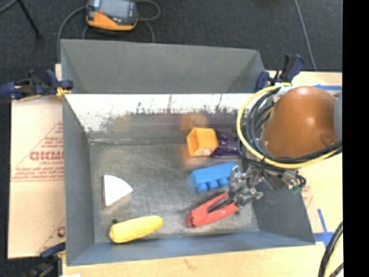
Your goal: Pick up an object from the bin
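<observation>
The red, handle-like tool (210,211) lies slanted at the front right of the bin's floor. The claw (245,190) is low over its right end, just beside the blue block (212,176); we cannot tell whether the claw is wide or narrow. We judge the grasp to be the step in hand, so the next move calls for a firm close and a straight lift. Farther off lie 1 orange cube (201,141), 1 white wedge (115,189) and 1 yellow corn cob (136,228). The grey bin (173,74) stands over a dark floor.

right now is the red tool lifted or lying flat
Lying flat: the red tool rests on the bin floor, gripper over its right end.
</observation>
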You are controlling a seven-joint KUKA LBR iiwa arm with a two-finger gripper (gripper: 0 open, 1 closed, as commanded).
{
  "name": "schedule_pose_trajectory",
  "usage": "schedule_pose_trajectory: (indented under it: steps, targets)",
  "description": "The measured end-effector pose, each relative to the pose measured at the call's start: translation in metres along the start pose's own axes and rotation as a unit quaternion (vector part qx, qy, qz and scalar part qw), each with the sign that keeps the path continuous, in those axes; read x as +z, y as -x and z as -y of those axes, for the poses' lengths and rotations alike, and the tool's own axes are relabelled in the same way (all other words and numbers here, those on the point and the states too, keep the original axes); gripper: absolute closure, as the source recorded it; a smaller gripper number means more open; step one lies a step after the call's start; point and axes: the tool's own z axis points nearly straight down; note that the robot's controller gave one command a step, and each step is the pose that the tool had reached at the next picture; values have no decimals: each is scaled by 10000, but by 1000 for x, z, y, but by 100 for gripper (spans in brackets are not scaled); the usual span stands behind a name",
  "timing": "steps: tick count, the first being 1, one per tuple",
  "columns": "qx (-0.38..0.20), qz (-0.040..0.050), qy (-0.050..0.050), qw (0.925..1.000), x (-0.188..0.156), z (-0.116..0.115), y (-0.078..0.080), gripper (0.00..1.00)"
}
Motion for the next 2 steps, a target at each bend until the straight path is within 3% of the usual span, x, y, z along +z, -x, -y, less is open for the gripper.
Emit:
schedule_pose_trajectory:
  steps: [1, 2]
  targets:
    - [7, -2, 6, 10000, 0, 0, 0, 0]
    - [10, -2, 7, 10000, 0, 0, 0, 0]
